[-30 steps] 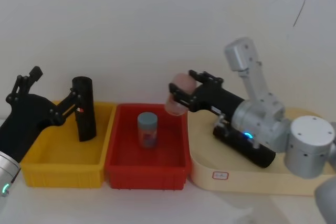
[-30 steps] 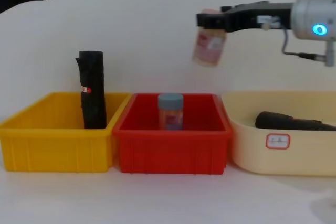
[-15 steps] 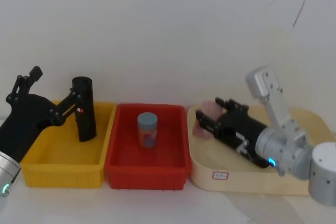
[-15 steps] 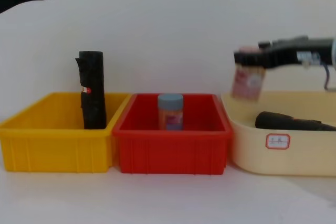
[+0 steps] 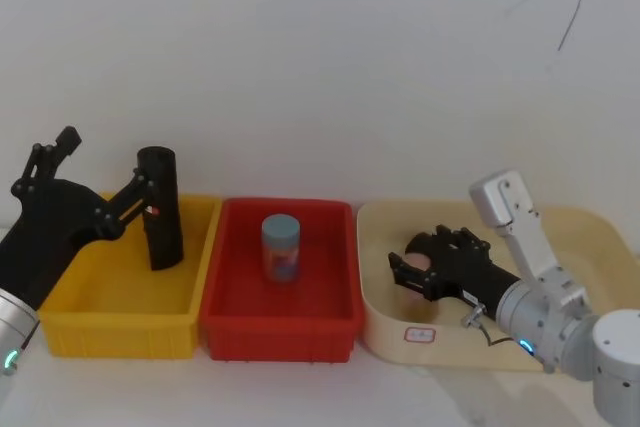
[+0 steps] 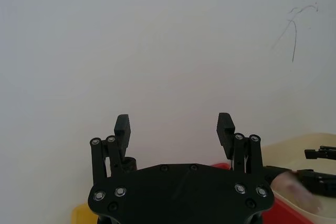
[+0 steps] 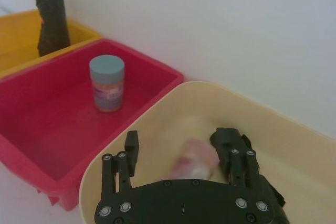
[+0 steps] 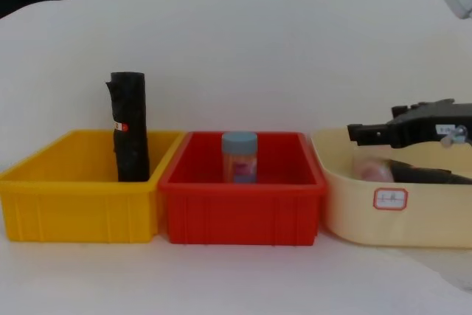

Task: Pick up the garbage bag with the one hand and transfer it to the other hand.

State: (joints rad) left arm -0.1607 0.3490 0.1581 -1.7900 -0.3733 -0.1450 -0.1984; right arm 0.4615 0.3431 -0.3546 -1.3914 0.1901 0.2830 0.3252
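Left gripper (image 5: 100, 202) is hovering, jaws wide, beside the upright garbage bag (image 5: 160, 209), probably needing to close next.

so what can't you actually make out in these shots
- Pink object in the cream oval tub: blurred in the right wrist view, half hidden by the right gripper and tub wall elsewhere.
- White label on the tub front: print too small, chest view.
- Base of the black garbage bag roll: hidden behind the yellow bin wall.
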